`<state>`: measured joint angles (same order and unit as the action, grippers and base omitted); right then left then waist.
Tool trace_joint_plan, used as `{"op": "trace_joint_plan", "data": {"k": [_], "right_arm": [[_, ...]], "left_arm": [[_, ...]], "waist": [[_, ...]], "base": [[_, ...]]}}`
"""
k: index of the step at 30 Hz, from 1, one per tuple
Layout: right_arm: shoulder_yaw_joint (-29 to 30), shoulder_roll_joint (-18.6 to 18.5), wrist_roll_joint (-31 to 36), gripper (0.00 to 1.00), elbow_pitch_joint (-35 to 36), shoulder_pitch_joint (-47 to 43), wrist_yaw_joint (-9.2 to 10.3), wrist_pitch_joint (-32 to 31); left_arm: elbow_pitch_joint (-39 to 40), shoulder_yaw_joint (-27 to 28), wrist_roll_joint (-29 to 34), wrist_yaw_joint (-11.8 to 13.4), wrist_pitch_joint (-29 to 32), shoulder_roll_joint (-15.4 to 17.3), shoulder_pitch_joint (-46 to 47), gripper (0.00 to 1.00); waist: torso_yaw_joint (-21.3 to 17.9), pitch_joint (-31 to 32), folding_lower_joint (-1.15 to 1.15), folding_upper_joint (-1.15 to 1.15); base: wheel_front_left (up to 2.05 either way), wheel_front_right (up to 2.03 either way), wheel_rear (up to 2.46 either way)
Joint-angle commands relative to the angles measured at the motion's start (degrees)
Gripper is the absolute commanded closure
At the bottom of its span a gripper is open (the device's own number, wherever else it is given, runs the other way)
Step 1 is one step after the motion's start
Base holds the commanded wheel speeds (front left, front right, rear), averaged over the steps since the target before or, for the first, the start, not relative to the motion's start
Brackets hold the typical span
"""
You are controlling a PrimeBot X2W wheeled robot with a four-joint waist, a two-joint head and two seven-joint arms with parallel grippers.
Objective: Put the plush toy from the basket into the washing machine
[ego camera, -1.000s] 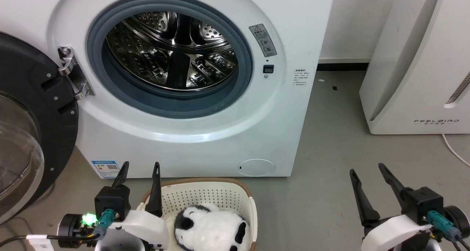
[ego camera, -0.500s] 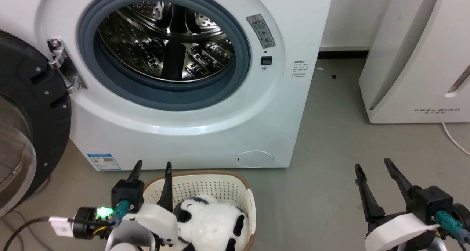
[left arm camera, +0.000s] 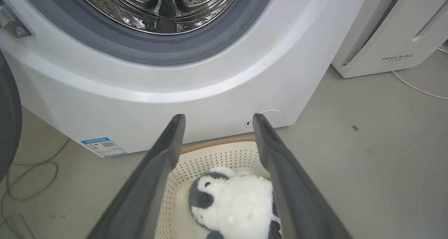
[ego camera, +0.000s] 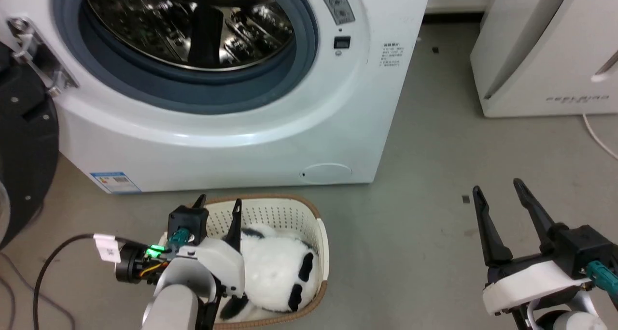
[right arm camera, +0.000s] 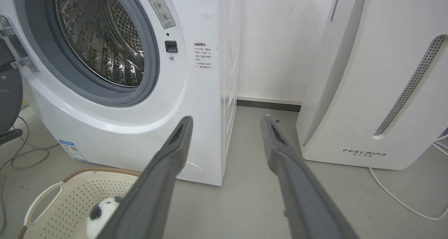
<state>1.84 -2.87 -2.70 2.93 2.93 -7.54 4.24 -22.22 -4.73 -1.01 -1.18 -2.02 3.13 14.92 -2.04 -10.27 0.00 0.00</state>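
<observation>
head view, with both wrist views. the washing machine fills the upper left of the frame. its round porthole is uncovered, so the grey seal and the steel drum show. its dark-framed door stands swung out at the left edge, and a blue label marks its lower left corner. the basket sits on the grey floor just before the machine's base, at lower centre. the plush toy lies inside the basket and takes up most of its bottom, with black patches toward the right. the left gripper hangs over the basket's left part, fingers parted and grasping nothing. in the left wrist view the toy lies low between the two fingers; whether either touches it cannot be told. the right gripper is at lower right over bare floor, well apart from the basket, fingers likewise spread and empty. a white slanted appliance marked "feelbird" stands at upper right.
</observation>
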Motion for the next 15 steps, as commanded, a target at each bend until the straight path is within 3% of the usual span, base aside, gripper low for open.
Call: {"op": "trace_joint_plan", "data": {"k": [1, 15], "right_arm": [[0.17, 0.0, -0.59, 0.0, 0.63, 1.29, 0.02, 0.71], [1.27, 0.0, -2.23, 0.0, 3.71, 5.42, 0.02, 2.38]], "left_arm": [[-1.57, -0.3, -0.4, -0.07, 0.22, 0.45, 1.8, 0.0], [-10.22, -2.46, -1.02, -0.86, 4.41, 3.01, 10.51, 0.0]], "waist": [[-0.35, -1.63, 0.0, 0.0], [-2.19, -12.66, 0.0, 0.0]], "base": [[0.0, 0.0, 0.0], [0.0, 0.0, 0.0]]}}
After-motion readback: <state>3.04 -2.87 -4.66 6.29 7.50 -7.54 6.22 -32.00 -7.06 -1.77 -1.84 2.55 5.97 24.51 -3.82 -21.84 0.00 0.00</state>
